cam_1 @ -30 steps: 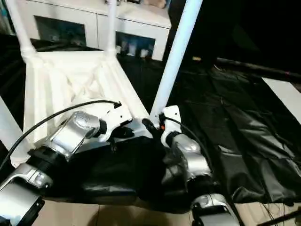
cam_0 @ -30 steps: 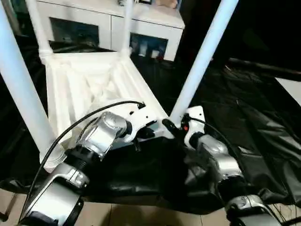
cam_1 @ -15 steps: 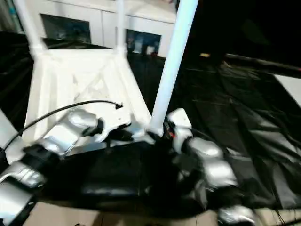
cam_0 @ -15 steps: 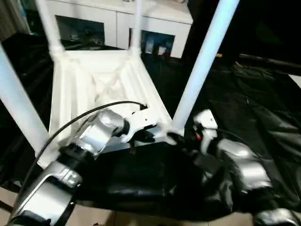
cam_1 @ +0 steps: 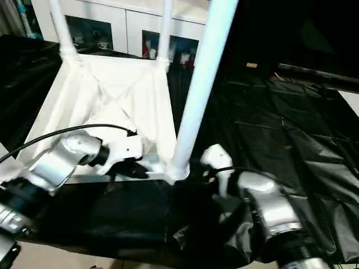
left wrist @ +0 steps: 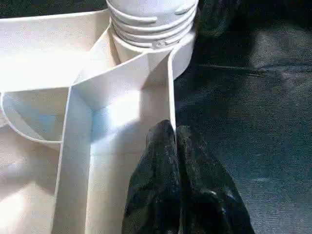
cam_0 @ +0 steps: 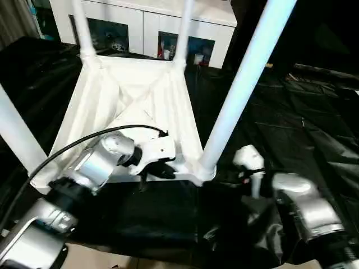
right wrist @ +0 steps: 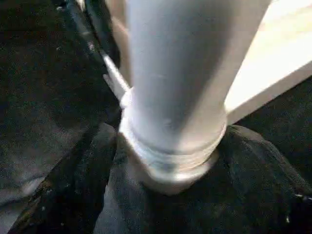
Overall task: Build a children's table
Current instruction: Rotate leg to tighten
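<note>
4 legs (cam_0: 242,89) upright on inverted table top (cam_0: 132,101), left gripper (left wrist: 174,141) apparently pinching its rim.

Left end effector (left wrist: 175,134) — fingers together

Black sheet (cam_0: 291,129) over floor; upturned table (cam_0: 134,95) on it.

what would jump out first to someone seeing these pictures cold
The upside-down children's table lies on black sheeting, ribbed X-braced underside up, with white legs rising from its corner sockets. The nearest leg slants up through the middle of the head view. The left tool, shut, rests at the table's near rim beside that leg's socket, and a white cabinet stands behind.
</note>
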`<state>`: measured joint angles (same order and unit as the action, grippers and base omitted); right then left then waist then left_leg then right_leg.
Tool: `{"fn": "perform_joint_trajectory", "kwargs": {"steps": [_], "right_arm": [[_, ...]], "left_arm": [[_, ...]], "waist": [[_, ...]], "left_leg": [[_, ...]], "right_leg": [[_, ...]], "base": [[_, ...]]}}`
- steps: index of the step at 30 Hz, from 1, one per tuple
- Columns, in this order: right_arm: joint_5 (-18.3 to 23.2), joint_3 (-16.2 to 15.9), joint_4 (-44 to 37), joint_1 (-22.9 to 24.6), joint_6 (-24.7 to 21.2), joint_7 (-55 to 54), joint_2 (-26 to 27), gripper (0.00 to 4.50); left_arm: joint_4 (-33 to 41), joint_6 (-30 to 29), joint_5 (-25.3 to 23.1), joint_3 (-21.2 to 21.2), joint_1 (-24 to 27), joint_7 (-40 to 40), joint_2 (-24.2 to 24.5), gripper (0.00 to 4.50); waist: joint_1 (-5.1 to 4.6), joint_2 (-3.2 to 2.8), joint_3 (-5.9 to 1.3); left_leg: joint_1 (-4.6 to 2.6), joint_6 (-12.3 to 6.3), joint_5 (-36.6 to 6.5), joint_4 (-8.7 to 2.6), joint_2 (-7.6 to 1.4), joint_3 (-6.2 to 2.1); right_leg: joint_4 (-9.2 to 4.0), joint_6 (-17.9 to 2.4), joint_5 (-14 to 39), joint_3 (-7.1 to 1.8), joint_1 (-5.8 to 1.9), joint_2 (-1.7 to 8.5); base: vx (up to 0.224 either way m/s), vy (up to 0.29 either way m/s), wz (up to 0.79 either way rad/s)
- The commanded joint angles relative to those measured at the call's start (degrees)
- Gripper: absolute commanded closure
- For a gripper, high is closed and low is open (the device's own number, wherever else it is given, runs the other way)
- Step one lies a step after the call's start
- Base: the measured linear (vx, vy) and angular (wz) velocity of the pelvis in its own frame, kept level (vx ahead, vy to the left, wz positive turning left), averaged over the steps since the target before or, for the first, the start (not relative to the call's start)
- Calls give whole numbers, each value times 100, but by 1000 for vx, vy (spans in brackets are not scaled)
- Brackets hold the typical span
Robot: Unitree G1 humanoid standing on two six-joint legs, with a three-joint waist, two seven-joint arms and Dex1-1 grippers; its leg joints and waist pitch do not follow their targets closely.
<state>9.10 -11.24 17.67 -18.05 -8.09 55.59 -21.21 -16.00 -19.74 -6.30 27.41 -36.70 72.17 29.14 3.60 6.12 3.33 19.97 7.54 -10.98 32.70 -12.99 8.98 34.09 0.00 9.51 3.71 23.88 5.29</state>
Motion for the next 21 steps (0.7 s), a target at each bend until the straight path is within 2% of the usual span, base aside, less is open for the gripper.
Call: {"fn": "perform_joint_trajectory", "kwargs": {"steps": [1,3,6,9,16,18,21], "right_arm": [[-63,16,70,-57,78,-39,-23,91],[-39,59,160,-111,131,-103,67,91],[12,64,246,-160,183,-96,121,91],[40,58,306,-171,177,-67,130,91],[125,132,394,-174,138,-11,194,106],[139,145,426,-180,151,-6,208,134],[164,152,462,-193,157,6,231,152]], "left_arm": [[-10,-75,-79,370,203,218,-33,450],[49,-99,-72,373,232,220,-23,450],[105,-122,-73,390,279,223,-28,450],[138,-140,-85,405,308,216,-25,450],[94,-132,-110,410,315,228,-19,450],[106,-147,-104,411,330,238,-19,450],[116,-175,-99,417,350,256,-14,450]], "waist": [[0,-60,-310],[9,-76,-320],[15,-65,-337],[15,-63,-345],[16,-57,-348],[15,-52,-350],[10,-56,-350]], "left_leg": [[12,-202,-981,-392,-14,125],[23,-201,-866,-391,-13,118],[26,-246,-638,-369,2,128],[23,-290,-546,-356,10,136],[21,-300,-575,-351,9,137],[28,-309,-514,-347,14,134],[22,-298,-587,-347,10,134]], "right_leg": [[-297,-1213,1071,-203,-303,178],[-266,-1234,919,-203,-317,182],[-229,-1283,585,-202,-338,168],[-217,-1323,466,-204,-347,168],[-216,-1319,539,-205,-351,171],[-207,-1331,481,-203,-358,167],[-216,-1326,569,-201,-353,169]], "base": [[0,0,0],[0,0,0],[0,0,0],[0,0,0],[0,0,0],[0,0,0],[0,0,0]]}}
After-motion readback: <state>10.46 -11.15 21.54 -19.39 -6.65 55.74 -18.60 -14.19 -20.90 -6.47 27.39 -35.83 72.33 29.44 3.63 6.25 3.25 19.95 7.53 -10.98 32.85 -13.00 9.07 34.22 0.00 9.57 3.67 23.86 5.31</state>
